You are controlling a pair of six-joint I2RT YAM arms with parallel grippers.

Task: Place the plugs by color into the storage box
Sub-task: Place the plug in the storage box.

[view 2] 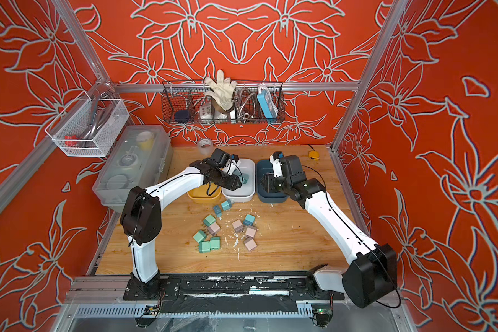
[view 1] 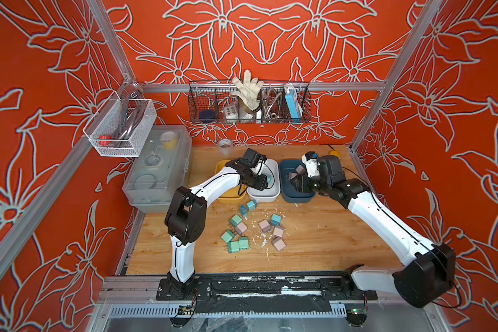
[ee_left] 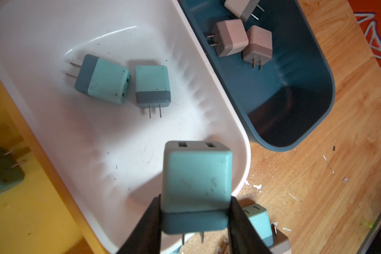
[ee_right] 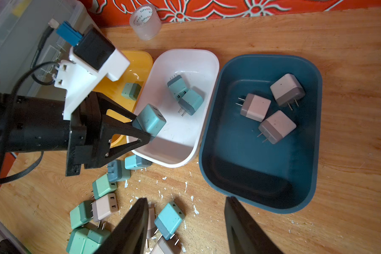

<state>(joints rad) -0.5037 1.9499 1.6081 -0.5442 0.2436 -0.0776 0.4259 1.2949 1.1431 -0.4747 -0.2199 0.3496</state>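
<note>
Left gripper (ee_left: 195, 211) is clamped on a teal plug (ee_left: 196, 176), prongs back toward the wrist, holding it over the near edge of the white tray (ee_left: 53, 33), just below centre in both top views (two teal plugs (ee_right: 191, 102) already lie inside). Right gripper (ee_right: 186, 199) hangs with jaws apart and nothing between them, over the dark blue tray (ee_right: 262, 171) just right of centre, where three mauve plugs (ee_right: 255, 107) rest. One green plug (ee_right: 131, 91) sits in the yellow tray (ee_right: 141, 57). Loose plugs (view 1: 240, 229) lie scattered on the wooden table (view 1: 328, 244), below centre.
</note>
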